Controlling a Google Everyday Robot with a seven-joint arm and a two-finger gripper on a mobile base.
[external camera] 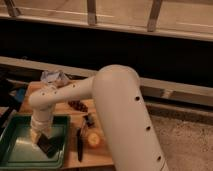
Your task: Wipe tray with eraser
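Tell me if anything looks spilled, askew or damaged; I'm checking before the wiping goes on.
Nothing stands out. The end effector holds the eraser down inside the green tray; the knife lies beside the tray on the table.

The tray (20, 152) was glossy green plastic. The eraser (47, 145), clamped in the gripper (41, 136) over the tray, looked matt dark. The arm (120, 107) shell was smooth cream plastic. The table (97, 155) looked wooden.
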